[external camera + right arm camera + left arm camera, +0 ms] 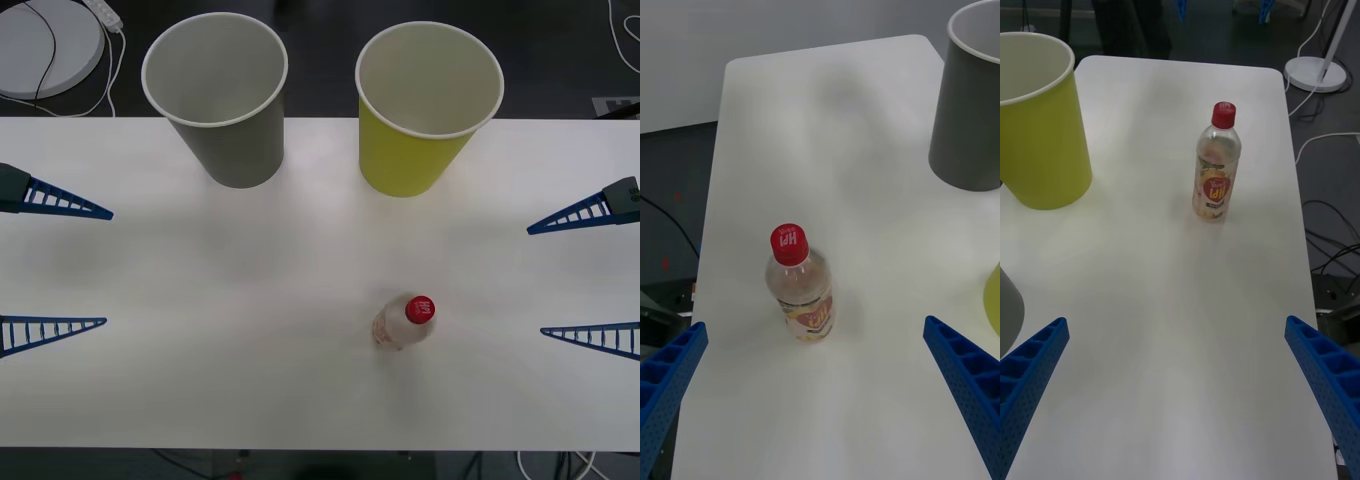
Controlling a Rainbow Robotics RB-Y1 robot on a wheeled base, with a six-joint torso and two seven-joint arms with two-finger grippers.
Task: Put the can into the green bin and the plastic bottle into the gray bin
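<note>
The plastic bottle (405,322) stands upright on the white table (250,330), right of centre, its red cap on top; it is also the bottle (805,292) (1216,169) in both wrist views. At the back stand the gray bin (222,95) on the left and the green bin (420,105) on the right, both upright and empty as far as I see. My left gripper (108,267) hovers open at the table's left side. My right gripper (535,280) hovers open at the right side, with the bottle about a hand's width from its fingertips. The can is out of view.
A white round base (45,45) with cables lies on the floor behind the table's back left corner. A lamp foot (1319,73) and more cables sit on the floor beyond the table's right side. The plastic bottle stands between the two grippers.
</note>
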